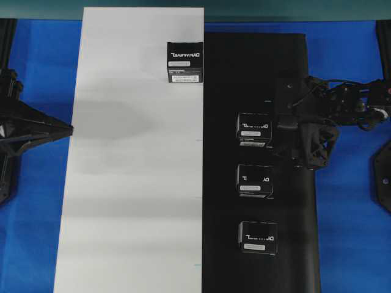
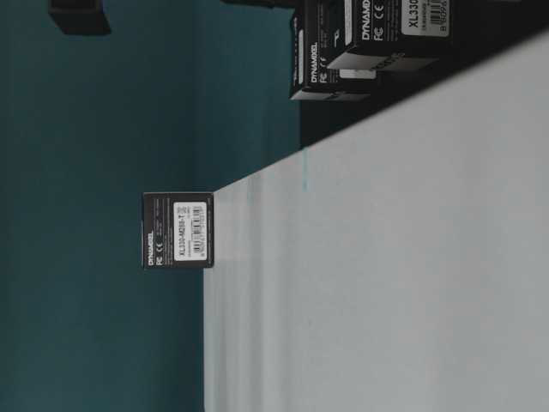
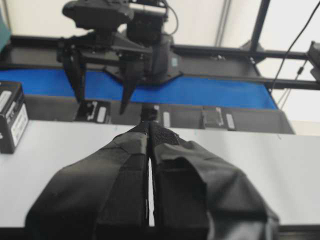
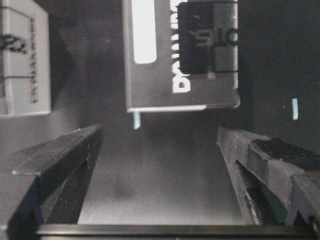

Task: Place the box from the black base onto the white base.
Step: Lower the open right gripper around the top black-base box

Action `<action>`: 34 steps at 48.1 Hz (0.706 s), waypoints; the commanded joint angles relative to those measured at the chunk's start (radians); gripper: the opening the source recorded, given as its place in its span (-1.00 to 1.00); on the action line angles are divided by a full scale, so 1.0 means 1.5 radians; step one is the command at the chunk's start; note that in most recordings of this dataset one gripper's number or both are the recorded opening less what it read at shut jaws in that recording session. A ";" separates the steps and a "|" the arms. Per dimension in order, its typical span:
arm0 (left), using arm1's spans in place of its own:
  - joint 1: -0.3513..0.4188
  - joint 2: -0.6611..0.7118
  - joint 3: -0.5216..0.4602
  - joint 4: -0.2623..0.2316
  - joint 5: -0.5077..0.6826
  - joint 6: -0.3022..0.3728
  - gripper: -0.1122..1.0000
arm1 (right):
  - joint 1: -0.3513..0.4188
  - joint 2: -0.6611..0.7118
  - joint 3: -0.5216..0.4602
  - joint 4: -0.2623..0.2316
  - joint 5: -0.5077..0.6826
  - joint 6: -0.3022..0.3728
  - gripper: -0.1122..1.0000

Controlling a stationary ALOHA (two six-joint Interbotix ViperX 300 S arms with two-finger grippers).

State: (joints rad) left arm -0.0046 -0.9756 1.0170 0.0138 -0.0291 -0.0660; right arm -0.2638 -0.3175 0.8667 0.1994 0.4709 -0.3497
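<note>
Lining up wide-open right gripper beside the box on the black base; next, straddling it squarely, clamping, carrying to the white base.

Three boxes crowd the black base centre.

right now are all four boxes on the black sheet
No, three boxes sit on the black sheet while a fourth box sits on the white sheet near its far edge.
</note>
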 commanded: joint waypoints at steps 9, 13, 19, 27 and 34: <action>-0.001 0.002 -0.018 0.001 -0.003 -0.001 -0.81 | -0.003 0.041 -0.024 0.005 -0.015 -0.003 1.00; -0.001 0.002 -0.018 0.002 -0.003 -0.001 -0.81 | -0.003 0.048 -0.031 0.005 -0.015 -0.003 1.00; -0.001 0.003 -0.018 0.001 -0.003 -0.001 -0.81 | -0.003 0.058 -0.041 0.006 -0.020 -0.007 1.00; -0.001 0.002 -0.018 0.001 -0.002 -0.001 -0.81 | -0.003 0.074 -0.055 0.005 -0.032 -0.008 1.00; -0.001 0.002 -0.018 0.002 -0.003 -0.001 -0.81 | 0.004 0.089 -0.067 0.006 -0.049 -0.007 1.00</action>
State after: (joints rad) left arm -0.0046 -0.9756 1.0170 0.0138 -0.0276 -0.0660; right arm -0.2684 -0.2040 0.7823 0.2040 0.4188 -0.3605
